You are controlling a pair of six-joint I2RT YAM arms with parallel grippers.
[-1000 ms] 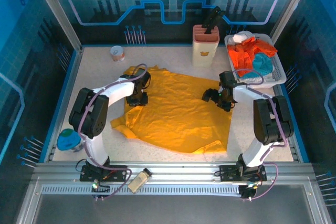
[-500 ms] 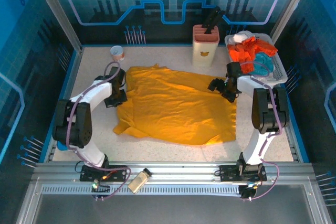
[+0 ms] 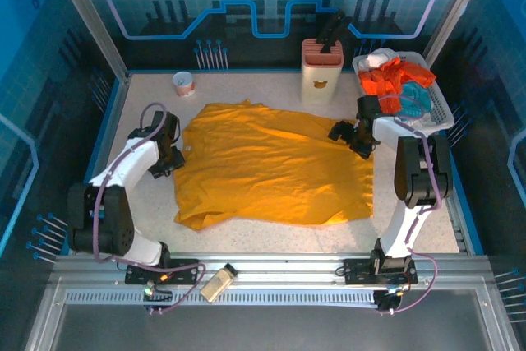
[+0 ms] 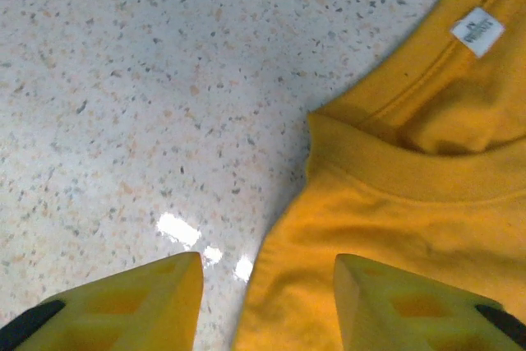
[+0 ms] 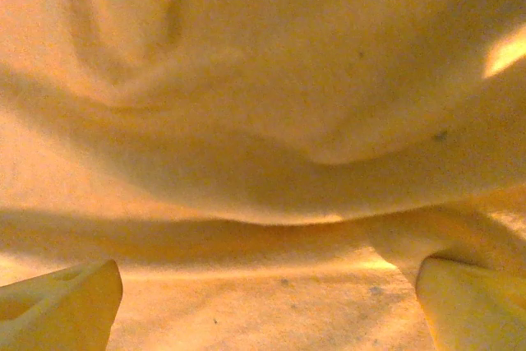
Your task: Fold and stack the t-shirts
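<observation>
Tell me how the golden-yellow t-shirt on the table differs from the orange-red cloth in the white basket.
The golden-yellow t-shirt lies spread nearly flat on the speckled table; the orange-red cloth sits bunched in the white slatted basket. The yellow one lies alone; the orange-red one is crumpled against teal cloth. Both are unfolded soft fabric.

We see the golden-yellow t-shirt (image 3: 275, 166) spread on the surface (image 3: 246, 92), left fingers (image 3: 173, 158) just beside its left edge, right fingers (image 3: 339, 131) over its far right corner, near the basket (image 3: 444, 117).
</observation>
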